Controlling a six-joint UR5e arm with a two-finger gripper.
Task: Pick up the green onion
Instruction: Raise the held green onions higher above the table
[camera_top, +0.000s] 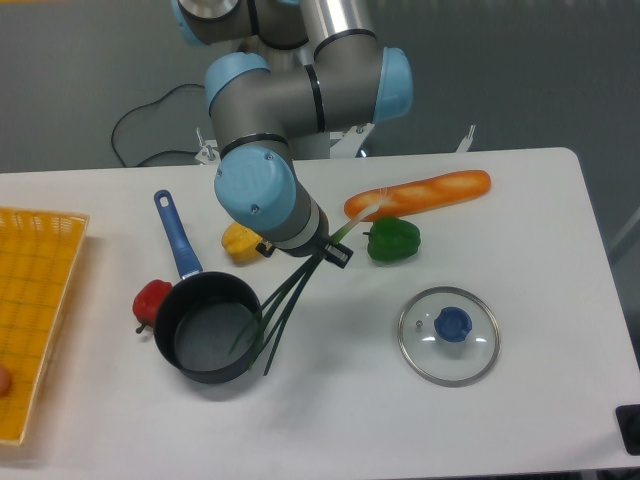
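Gripper (322, 250): closed on the green onion (285, 300).
Green onion: held tilted, dark tips hanging over the pot (207, 328) rim.

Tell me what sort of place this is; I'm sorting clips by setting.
Probably a robot lab with a pretend kitchen: a bare white table against a grey wall, a robot arm, and a pot among food items like the green onion.

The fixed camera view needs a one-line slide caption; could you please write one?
UR5e end effector lifts the green onion, stalks dangling over the black pot.
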